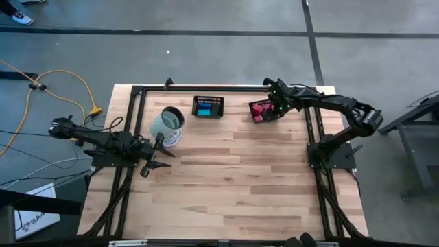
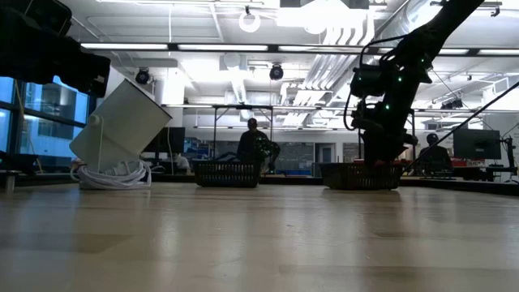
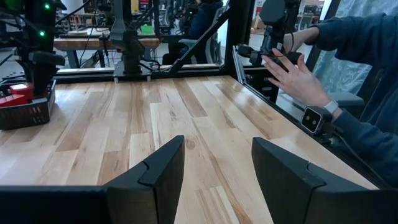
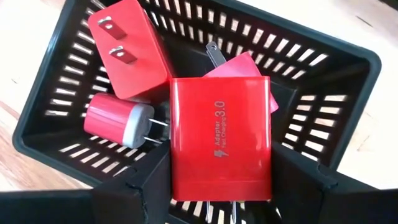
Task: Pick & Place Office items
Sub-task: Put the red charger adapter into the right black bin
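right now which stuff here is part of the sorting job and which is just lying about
Job:
- red chargers in the right basket
- blue items in the middle basket
- right gripper over the red ones

Lying about:
- tilted white cup
- white cable coil
- left gripper, idle, open

Count's in: two black mesh baskets on the table, one [image 1: 208, 107] with blue and teal pieces too small to number, the other [image 4: 348, 68] holding four red and pink chargers [image 4: 221, 137], plus one white cup [image 1: 166, 123].
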